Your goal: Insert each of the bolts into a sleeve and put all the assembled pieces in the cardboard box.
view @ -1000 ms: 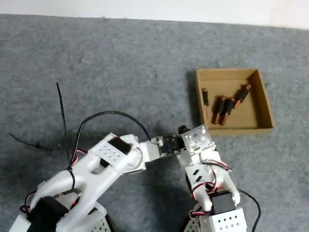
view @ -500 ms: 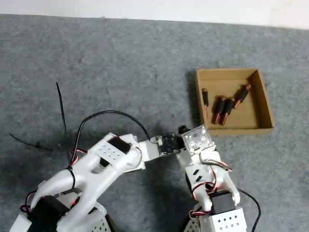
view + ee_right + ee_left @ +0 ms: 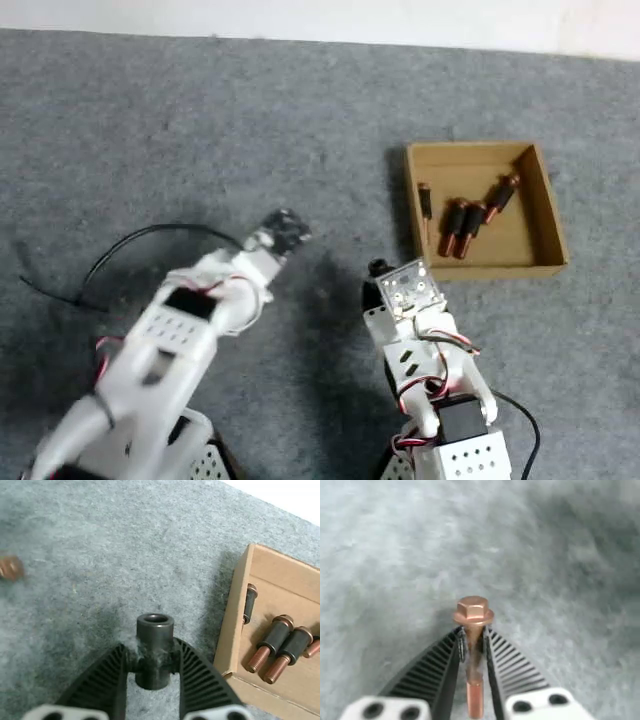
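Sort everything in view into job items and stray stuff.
Job items:
- bolt, held in the left gripper
- sleeve, held in the right gripper
- cardboard box
- assembled pieces inside the box

Lying about:
- thin black strip on the grey carpet

White arms (image 3: 170,330), ribbed black jaws.

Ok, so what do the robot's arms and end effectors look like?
The left arm and right arm are white plastic, trailing black and red cables. The left end effector and right end effector have black, ribbed, tapering fingers on white bases.
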Controlling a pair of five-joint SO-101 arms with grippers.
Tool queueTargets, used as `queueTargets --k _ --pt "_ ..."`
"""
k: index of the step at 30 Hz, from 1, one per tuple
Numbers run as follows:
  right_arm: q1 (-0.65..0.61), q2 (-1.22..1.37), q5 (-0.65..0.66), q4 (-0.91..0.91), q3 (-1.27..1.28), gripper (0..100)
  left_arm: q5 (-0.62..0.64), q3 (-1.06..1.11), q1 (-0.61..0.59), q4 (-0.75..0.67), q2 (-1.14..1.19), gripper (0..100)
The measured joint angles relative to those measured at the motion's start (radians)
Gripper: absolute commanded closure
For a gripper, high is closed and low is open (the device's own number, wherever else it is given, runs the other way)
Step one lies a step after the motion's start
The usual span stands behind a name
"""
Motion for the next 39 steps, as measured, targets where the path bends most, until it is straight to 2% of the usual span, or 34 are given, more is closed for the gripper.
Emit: queueTargets --k 5,13,18,22,25,33,36,39 --pt "-0.005 0.000 0.000 -0.029 0.002 99.3 0.097 0.150 -0.037 -0.057 -0.290 99" --pt "-0.089 0.000 0.000 -0.229 0.011 99.3 0.210 0.379 -0.081 -0.103 -0.815 99" --pt "-0.150 0.000 0.000 -0.252 0.011 99.3 0.273 0.473 -0.121 -0.103 -1.092 99" --pt "-0.230 0.000 0.000 -0.252 0.011 99.3 0.348 0.473 -0.158 -0.109 -1.119 96" --pt "-0.279 0.000 0.000 -0.252 0.011 99.3 0.462 0.450 -0.166 -0.109 -1.119 92" --pt "-0.305 0.000 0.000 -0.252 0.011 99.3 1.039 0.376 -0.166 -0.109 -1.119 92" --pt "-0.305 0.000 0.000 -0.252 0.011 99.3 1.033 0.376 -0.166 -0.109 -1.119 92" --pt "-0.305 0.000 0.000 -0.252 0.011 99.3 0.957 0.376 -0.166 -0.109 -1.119 92"
